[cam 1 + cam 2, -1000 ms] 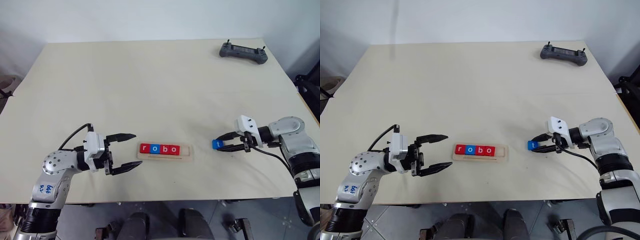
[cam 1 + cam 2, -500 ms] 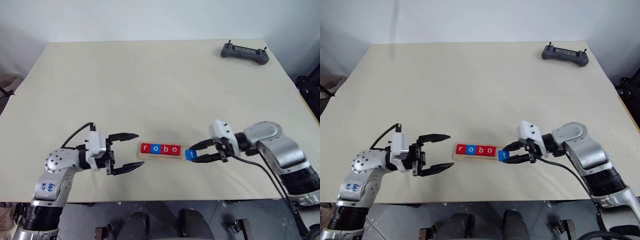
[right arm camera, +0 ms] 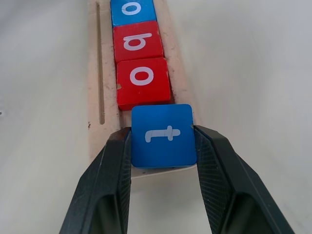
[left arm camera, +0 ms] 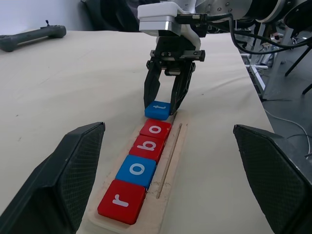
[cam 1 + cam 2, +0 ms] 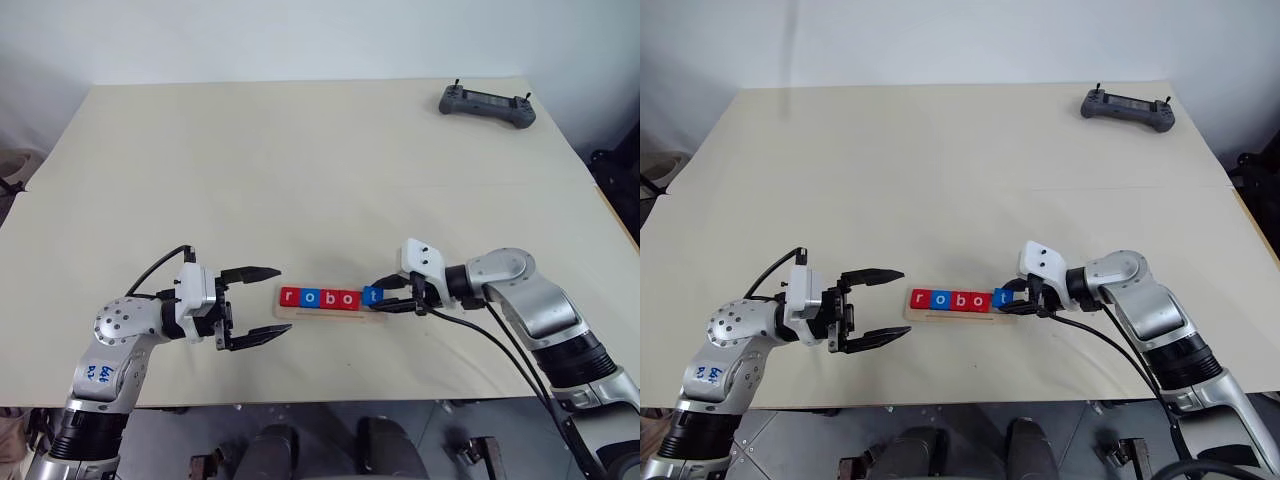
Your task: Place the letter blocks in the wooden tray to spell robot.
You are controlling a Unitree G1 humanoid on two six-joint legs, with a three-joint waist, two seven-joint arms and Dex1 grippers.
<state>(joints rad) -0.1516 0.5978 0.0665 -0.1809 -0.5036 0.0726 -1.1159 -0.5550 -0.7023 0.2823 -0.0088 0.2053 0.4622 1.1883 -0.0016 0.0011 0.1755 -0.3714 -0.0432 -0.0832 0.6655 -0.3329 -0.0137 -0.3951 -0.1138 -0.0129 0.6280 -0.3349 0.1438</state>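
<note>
**Blue t carried in to the tray's open end**

Since a second ago the right tool has swung leftward across the table, bringing the blue t block from a spot well clear of the tray to the tray's right end. The left tool has kept its place, and the four blocks already in the tray have not shifted.

The wooden tray lies near the table's front edge, between the two tools. In it sit four blocks in a touching row: a red r, a blue o, a red b and a red o. The t block is clenched between the right tool's two black fingers, one on each side of the tile. It sits at the 3 o'clock end of the row, close against the last red o; whether it rests flat in the tray or is held slightly above it cannot be told.

The left tool hangs just beyond the tray's 9 o'clock end, its fingers spread wide and grasping nothing, apart from the tray.

A dark grey controller lies far off at about 1 o'clock from the tray, near the table's far right corner.
</note>
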